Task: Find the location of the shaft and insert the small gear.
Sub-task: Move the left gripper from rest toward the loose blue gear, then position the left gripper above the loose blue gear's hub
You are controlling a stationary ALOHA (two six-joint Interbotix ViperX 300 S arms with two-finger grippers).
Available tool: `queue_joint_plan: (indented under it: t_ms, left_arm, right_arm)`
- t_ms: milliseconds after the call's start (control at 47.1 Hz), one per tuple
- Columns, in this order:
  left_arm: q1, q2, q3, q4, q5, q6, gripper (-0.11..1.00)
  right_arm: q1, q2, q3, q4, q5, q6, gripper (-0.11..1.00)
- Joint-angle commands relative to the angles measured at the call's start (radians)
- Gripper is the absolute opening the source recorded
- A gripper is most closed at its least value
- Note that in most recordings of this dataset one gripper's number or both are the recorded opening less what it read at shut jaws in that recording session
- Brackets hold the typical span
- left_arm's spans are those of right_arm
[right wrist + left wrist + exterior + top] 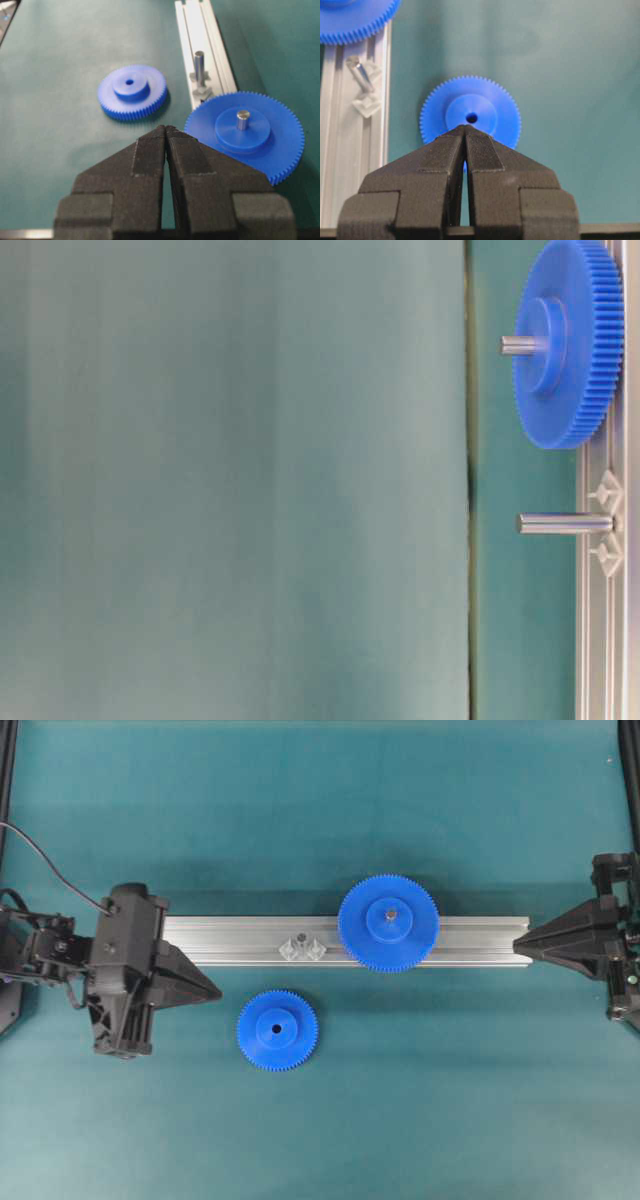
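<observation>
The small gear lies flat on the mat, hub up, just below the rail and free of any grip. Furthest left, the left gripper has its jaws pressed together on nothing, tip aimed at the gear and a little short of it; the left wrist view shows the gear right beyond the fingertips. Further right, the shaft stands bare on the rail on its shiny base. Next comes the large gear, already seated on its own pin. At the far right, the right gripper is also closed and empty, at the rail's end. The step in hand looks like the approach to pick up the gear. Next, the left jaws must open, straddle the gear, close, lift, then line its hole over the shaft.
</observation>
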Motion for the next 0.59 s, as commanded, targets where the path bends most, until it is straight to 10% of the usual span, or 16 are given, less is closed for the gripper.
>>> queue_joint_plan:
  t_ms: [0,573]
  left_arm:
    - [-0.006,0.006,-0.038,0.002,0.002,0.0,0.01]
    - [-0.006,0.124,-0.146,0.002,0.077,-0.006,0.01]
  right_arm:
    - [-0.003,0.005,-0.011,0.002,-0.005,0.009,0.05]
    - [-0.012,0.005,-0.002,0.002,-0.005,0.009,0.05]
